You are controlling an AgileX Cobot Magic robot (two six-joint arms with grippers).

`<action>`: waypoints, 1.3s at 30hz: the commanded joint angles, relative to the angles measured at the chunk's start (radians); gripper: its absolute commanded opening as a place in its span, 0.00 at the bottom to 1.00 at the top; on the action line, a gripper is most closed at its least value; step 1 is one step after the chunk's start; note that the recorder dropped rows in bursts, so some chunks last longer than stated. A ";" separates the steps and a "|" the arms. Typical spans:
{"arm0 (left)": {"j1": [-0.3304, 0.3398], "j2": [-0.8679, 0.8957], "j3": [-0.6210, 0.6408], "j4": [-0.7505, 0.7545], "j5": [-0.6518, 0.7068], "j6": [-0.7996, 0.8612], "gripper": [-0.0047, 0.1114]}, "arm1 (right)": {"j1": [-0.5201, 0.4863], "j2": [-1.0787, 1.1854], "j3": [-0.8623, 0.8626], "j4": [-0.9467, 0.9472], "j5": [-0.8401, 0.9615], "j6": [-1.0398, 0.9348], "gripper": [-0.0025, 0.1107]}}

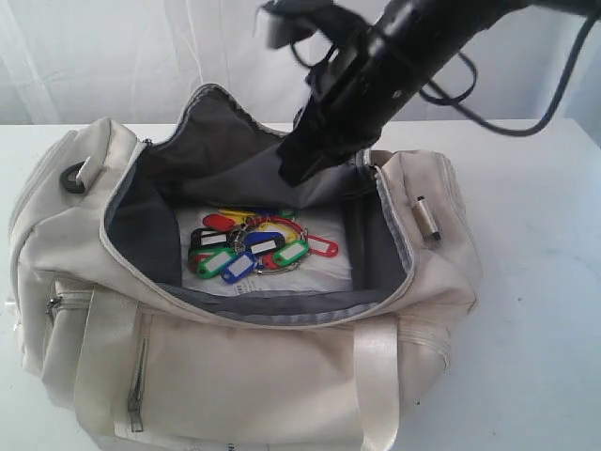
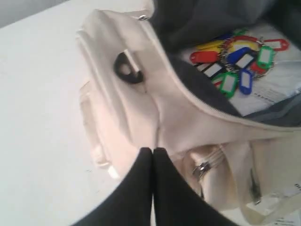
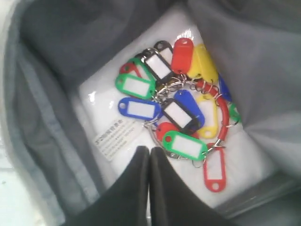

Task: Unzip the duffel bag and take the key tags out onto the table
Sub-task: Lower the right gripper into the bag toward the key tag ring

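Note:
The cream-white duffel bag (image 1: 235, 376) lies on the white table (image 1: 545, 282) with its main zip undone and its grey lining showing. Inside, on a white packet, lies the bunch of key tags (image 1: 255, 246) in red, blue, green, yellow and black. My right gripper (image 1: 293, 171) hangs over the far edge of the opening, shut and empty; in the right wrist view it (image 3: 149, 150) hovers well above the key tags (image 3: 176, 101). My left gripper (image 2: 152, 150) is shut and empty above the bag's end, near a black D-ring (image 2: 127, 68); the key tags (image 2: 237, 61) lie beyond. The exterior view does not show it.
A white packet with a printed label (image 3: 115, 136) lines the bag's floor under the tags. A zip pull (image 1: 429, 221) hangs at the bag's right end. Webbing handles (image 1: 376, 385) drape over the near side. Black cables (image 1: 507, 103) trail from the right arm.

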 commanded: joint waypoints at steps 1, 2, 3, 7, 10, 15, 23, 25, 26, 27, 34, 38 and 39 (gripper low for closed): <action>0.001 -0.132 0.097 0.092 -0.032 -0.078 0.04 | 0.094 0.010 0.063 -0.226 -0.230 0.167 0.02; 0.001 -0.151 0.123 0.092 -0.064 -0.078 0.04 | 0.096 0.021 0.065 -0.253 -0.267 0.200 0.02; 0.001 -0.164 0.144 0.090 -0.092 -0.078 0.04 | 0.096 0.033 0.065 -0.270 -0.302 0.236 0.02; 0.001 -0.183 0.232 0.055 -0.206 -0.078 0.04 | 0.082 0.091 0.065 -0.361 -0.386 0.375 0.03; 0.001 -0.183 0.245 0.007 -0.217 -0.078 0.04 | 0.073 0.133 0.063 -0.380 -0.387 0.390 0.12; -0.005 -0.183 0.245 -0.014 -0.216 -0.069 0.04 | 0.073 0.176 0.063 -0.350 -0.346 0.397 0.37; -0.005 -0.183 0.245 -0.014 -0.216 -0.069 0.04 | 0.073 0.185 0.063 -0.343 -0.330 0.385 0.43; -0.005 -0.183 0.245 -0.019 -0.216 -0.069 0.04 | 0.073 0.187 0.065 -0.352 -0.330 0.374 0.43; -0.005 -0.183 0.245 -0.021 -0.216 -0.069 0.04 | 0.073 0.187 0.065 -0.359 -0.337 0.374 0.43; -0.005 -0.183 0.245 -0.021 -0.216 -0.069 0.04 | 0.073 0.187 0.065 -0.359 -0.339 0.374 0.43; -0.005 -0.183 0.245 -0.025 -0.216 -0.069 0.04 | 0.073 0.243 0.065 -0.359 -0.357 0.374 0.43; -0.005 -0.183 0.245 -0.028 -0.216 -0.069 0.04 | 0.073 0.270 0.065 -0.350 -0.408 0.374 0.43; -0.005 -0.183 0.245 -0.028 -0.216 -0.069 0.04 | 0.073 0.274 0.065 -0.344 -0.420 0.374 0.43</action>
